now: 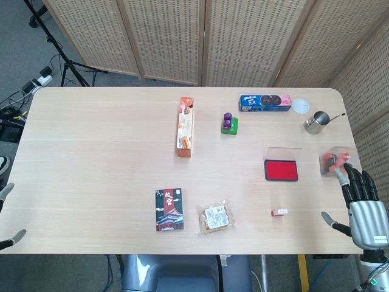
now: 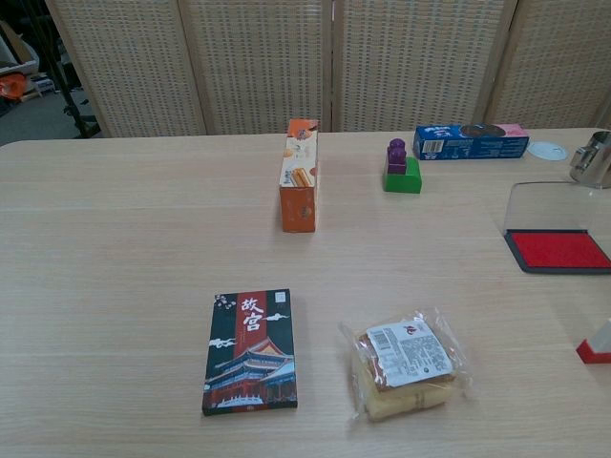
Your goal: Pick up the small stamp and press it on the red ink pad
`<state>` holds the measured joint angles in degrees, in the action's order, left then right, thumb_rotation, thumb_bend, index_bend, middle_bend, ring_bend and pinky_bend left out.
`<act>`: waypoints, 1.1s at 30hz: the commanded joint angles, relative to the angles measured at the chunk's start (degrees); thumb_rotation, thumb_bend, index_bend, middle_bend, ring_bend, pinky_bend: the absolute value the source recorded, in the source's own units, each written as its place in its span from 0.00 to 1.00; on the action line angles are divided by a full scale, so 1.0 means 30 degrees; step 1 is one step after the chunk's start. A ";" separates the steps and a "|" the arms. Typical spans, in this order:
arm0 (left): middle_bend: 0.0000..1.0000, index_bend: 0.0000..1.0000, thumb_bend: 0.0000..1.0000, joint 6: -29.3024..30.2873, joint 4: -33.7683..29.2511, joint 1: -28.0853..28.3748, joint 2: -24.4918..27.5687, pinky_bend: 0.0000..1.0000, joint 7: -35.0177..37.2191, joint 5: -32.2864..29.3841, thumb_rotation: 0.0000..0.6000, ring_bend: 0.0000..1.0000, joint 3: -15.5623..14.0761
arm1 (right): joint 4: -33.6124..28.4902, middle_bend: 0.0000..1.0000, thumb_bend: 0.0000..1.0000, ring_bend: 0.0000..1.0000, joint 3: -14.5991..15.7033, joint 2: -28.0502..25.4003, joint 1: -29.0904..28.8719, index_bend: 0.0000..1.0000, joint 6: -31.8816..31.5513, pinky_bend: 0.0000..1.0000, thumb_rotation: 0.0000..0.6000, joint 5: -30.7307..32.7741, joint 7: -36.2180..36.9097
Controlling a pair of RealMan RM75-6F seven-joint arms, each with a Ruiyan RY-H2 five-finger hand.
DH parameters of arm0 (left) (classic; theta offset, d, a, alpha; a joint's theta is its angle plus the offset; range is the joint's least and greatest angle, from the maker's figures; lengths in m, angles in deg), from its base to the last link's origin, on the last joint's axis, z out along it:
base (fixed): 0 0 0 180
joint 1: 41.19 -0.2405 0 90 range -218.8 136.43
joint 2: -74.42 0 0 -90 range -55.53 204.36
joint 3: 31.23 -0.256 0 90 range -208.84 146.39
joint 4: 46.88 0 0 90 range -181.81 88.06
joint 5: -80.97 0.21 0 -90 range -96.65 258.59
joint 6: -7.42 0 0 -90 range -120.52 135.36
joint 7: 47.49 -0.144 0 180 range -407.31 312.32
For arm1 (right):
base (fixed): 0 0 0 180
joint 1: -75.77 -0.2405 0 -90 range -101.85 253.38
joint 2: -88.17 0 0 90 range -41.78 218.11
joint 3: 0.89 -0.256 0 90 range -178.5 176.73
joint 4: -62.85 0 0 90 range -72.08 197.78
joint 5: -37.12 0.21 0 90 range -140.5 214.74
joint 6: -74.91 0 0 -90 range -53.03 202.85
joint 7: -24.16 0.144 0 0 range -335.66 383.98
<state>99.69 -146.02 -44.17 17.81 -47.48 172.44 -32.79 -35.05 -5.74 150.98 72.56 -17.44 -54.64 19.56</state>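
Observation:
The small stamp (image 1: 279,212), white with a red base, lies on the table near the front right; in the chest view the stamp (image 2: 596,345) shows at the right edge. The red ink pad (image 1: 281,170) sits open behind it, clear lid raised, and the ink pad (image 2: 558,250) also shows in the chest view. My right hand (image 1: 360,196) hovers at the table's right edge, right of the stamp, fingers spread and holding nothing. Of my left hand (image 1: 7,216) only fingertips show at the far left edge, apart and empty.
An orange snack box (image 1: 185,126), a green and purple block (image 1: 228,123), a blue cookie pack (image 1: 265,102), a white lid (image 1: 301,106) and a metal pitcher (image 1: 317,121) stand further back. A dark booklet (image 1: 169,209) and a wrapped pastry (image 1: 216,218) lie in front. A clear red-filled packet (image 1: 333,161) lies by the right hand.

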 commanded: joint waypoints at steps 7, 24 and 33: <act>0.00 0.00 0.03 0.0029 0.0002 -0.0011 0.0029 0.00 0.0104 0.0005 1.00 0.00 0.0018 | 0.0052 0.00 0.00 0.00 0.0012 -0.0023 -0.0010 0.00 -0.0046 0.00 1.00 -0.0173 0.0188; 0.00 0.00 0.03 -0.0458 -0.0130 0.0191 -0.0018 0.00 -0.0122 -0.0570 1.00 0.00 0.0213 | 0.1784 0.94 0.00 1.00 0.0618 0.0698 -0.1108 0.00 0.1500 1.00 1.00 -0.1448 0.1239; 0.00 0.00 0.03 -0.0663 -0.0281 0.0284 0.0139 0.00 0.0059 -0.1110 1.00 0.00 0.0437 | 0.2619 0.95 0.00 1.00 0.1224 0.1600 -0.2106 0.02 0.4080 1.00 1.00 -0.1162 0.0108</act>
<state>97.70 -146.86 -43.33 18.22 -47.32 169.11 -31.48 -27.76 -2.53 154.97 66.96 -6.35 -58.44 20.78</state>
